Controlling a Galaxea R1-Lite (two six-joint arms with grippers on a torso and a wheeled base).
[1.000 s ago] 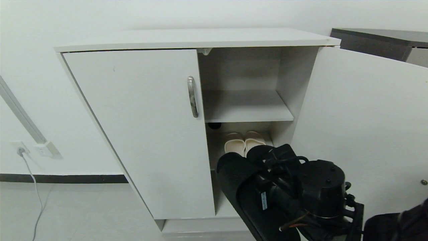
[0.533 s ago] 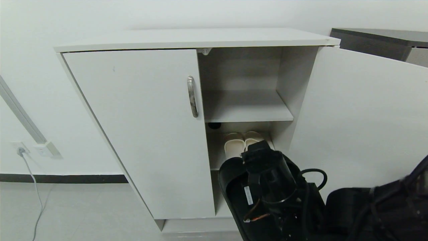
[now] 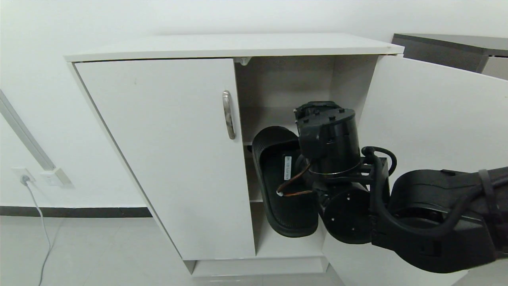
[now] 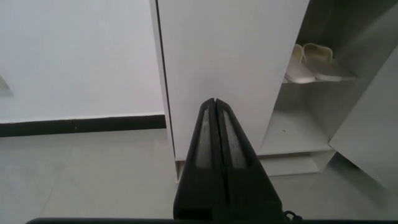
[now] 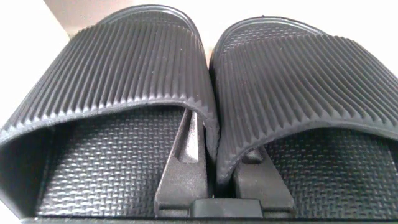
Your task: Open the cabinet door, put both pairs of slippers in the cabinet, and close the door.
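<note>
The white cabinet (image 3: 158, 159) has its right door (image 3: 428, 131) swung open and its left door shut. The black slippers (image 3: 278, 178) hang side by side, toes up, in front of the open half, reaching from the upper shelf (image 3: 264, 117) down past the middle one. My right gripper (image 5: 217, 171) is shut on their inner edges, one finger (image 5: 186, 162) inside each slipper (image 5: 124, 93). White slippers (image 4: 314, 59) lie on the middle shelf. My left gripper (image 4: 214, 109) is low in front of the shut left door (image 4: 230, 68), shut with nothing in it.
A metal handle (image 3: 228, 114) sits on the shut left door. A wall socket with a cable (image 3: 24, 176) is at the far left. Dark furniture (image 3: 448, 49) stands behind the open door. Bare floor (image 3: 79, 254) lies in front of the cabinet's left side.
My right arm has lifted the black slippers from low in front of the cabinet up to the shelf opening. They now hide the white slippers in the head view.
</note>
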